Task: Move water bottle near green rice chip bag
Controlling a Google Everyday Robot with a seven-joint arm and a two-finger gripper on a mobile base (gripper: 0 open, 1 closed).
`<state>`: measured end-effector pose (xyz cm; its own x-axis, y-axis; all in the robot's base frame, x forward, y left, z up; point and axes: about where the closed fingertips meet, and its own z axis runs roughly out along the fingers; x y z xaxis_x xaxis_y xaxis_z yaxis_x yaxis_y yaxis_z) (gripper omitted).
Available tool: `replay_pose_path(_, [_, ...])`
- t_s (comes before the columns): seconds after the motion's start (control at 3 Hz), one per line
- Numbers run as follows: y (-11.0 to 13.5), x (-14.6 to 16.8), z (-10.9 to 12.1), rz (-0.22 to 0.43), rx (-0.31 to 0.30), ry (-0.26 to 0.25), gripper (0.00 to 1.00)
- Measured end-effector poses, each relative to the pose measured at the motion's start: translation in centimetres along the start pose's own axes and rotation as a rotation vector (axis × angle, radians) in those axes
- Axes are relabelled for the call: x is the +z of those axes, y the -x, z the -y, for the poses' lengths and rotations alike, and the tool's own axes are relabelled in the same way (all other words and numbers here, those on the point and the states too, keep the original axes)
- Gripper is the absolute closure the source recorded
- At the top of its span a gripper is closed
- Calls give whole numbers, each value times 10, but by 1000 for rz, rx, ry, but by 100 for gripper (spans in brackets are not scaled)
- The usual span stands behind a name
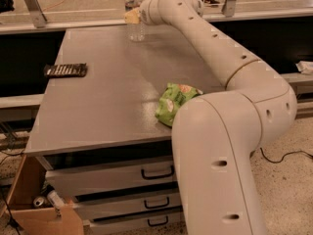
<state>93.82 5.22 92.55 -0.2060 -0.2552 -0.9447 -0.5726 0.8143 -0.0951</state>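
Where the arm (220, 53) extends over the table (112, 82) to its far edge, the gripper (132, 16) sits against the water bottle (136, 31) at mid-height, with a pale yellow tip overlapping the left side of the bottle. It cannot be determined whether the gripper is clamped on the bottle or merely touching it. The water bottle stands upright at the far edge of the table, its base on the surface; it is clear and ribbed, and any label on it cannot be read. The green rice chip bag (172, 102) lies on the near right part of the table, well apart from the bottle and partly hidden behind the lower arm segment. Its face shows pale round chip pictures; the lettering is not legible. A dark flat bar (65, 70) lies at the left edge of the table, with a row of small pale marks that cannot be read. Below the table top are three drawer fronts (117, 176) with dark handles; their contents are not visible. An open cardboard box (29, 204) on the floor at lower left holds a few small items, one resembling a can.
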Motion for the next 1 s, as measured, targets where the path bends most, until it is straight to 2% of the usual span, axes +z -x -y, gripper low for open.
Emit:
replay_pose_path(0.33, [1,-12,18,22,19,-37,72])
replay_pose_path(0.67, [6,-24,21,44,32,-36,95])
replay_pose_path(1.0, [27,-55,14,78,32,18,100])
